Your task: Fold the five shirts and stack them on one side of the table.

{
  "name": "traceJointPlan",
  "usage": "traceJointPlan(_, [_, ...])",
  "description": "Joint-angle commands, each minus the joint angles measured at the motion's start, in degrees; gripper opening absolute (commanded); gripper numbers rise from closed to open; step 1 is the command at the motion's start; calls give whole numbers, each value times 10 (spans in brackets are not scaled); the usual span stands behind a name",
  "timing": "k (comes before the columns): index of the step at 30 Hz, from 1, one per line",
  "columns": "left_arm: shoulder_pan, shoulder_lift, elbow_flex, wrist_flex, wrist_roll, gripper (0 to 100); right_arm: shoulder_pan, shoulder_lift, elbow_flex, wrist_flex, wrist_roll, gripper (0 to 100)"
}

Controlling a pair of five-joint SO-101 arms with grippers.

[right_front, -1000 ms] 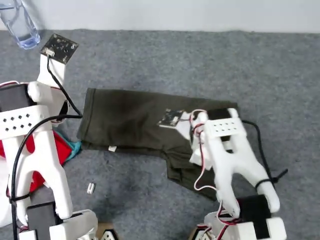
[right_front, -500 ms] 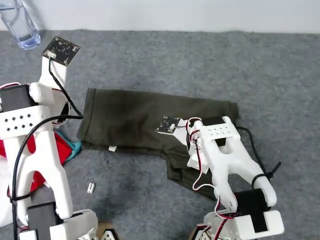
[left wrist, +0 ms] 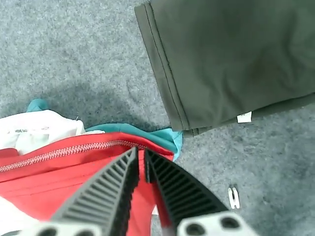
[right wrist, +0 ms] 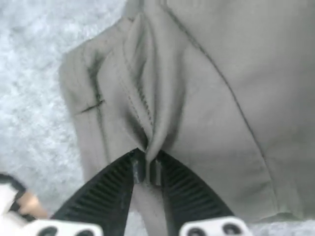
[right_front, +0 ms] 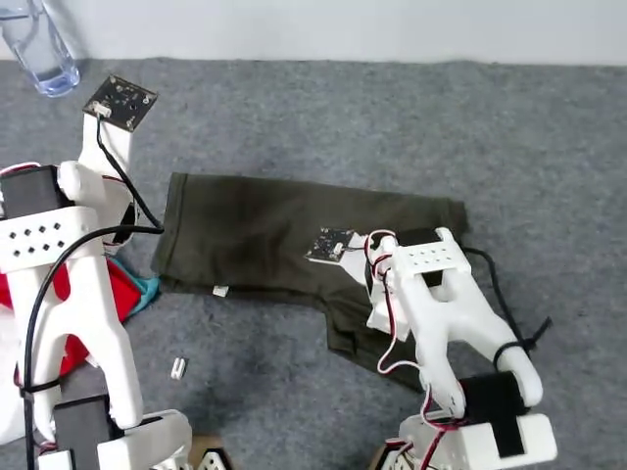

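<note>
Along the far side, a wide stretch of grey table covering (right_front: pixel 490 127) ran from the olive shirt (right_front: pixel 255 230) up to the white wall (right_front: pixel 343 29), and a similar stretch lay to the right of it. I noted a water bottle (right_front: pixel 39 44) at the far left corner and a small white clip (right_front: pixel 177 368) on the covering near the front edge. A pile of clothes (right_front: pixel 125 286), red, teal and white, sat at the left edge under the left arm (right_front: pixel 69 284). The shirt lay mid-table, mostly flat, its left hem just beside the pile; I could not tell if they touched. Its lower right part was bunched under the right arm (right_front: pixel 441 304). Right gripper (right wrist: pixel 146 166): jaws clenched on a raised ridge of the shirt's fabric. Left gripper (left wrist: pixel 140 155): over the red garment (left wrist: pixel 59 164), jaws drawn nearly together with nothing between them, the shirt's hem well off its tips.
</note>
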Motion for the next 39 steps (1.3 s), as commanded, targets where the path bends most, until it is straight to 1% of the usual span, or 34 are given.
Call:
traceJointPlan(1, [1, -21, -2, 6, 4, 19, -7, -48, -6, 55, 7, 11])
traceJointPlan(8, [4, -21, -2, 6, 4, 19, -7, -114, -4, 151, 39, 10])
traceJointPlan(11, [4, -21, -2, 5, 4, 19, -7, -116, -1, 160, 38, 12])
traceJointPlan(14, [4, -21, -2, 4, 4, 19, -10, -116, 13, 139, 35, 17])
traceJointPlan(16, [4, -21, -2, 4, 4, 19, -18, -116, 28, 119, 32, 52])
traceJointPlan(19, [4, -21, -2, 4, 4, 19, -33, -116, 43, 103, -4, 151])
traceJointPlan(22, [4, -21, -2, 4, 3, 19, -54, -124, 42, 112, -28, 249])
traceJointPlan(25, [4, -21, -5, 3, 3, 19, -70, -135, 15, 137, -33, 280])
traceJointPlan(29, [4, -20, -5, 3, 4, 19, -69, -167, -52, 175, -33, 260])
traceJointPlan(31, [4, -18, -4, -5, 6, 19, -51, -184, -80, 174, -33, 225])
traceJointPlan(32, [4, -18, -3, -12, 6, 19, -37, -188, -94, 169, -33, 191])
traceJointPlan(36, [1, -20, -2, -28, 6, 17, 49, -180, -135, 102, -33, 1])
traceJointPlan(38, [3, -21, -3, -25, 6, 16, 95, -158, -139, 47, -33, 30])
traceJointPlan(39, [4, -21, -3, -25, 6, 16, 113, -140, -139, 18, -33, 26])
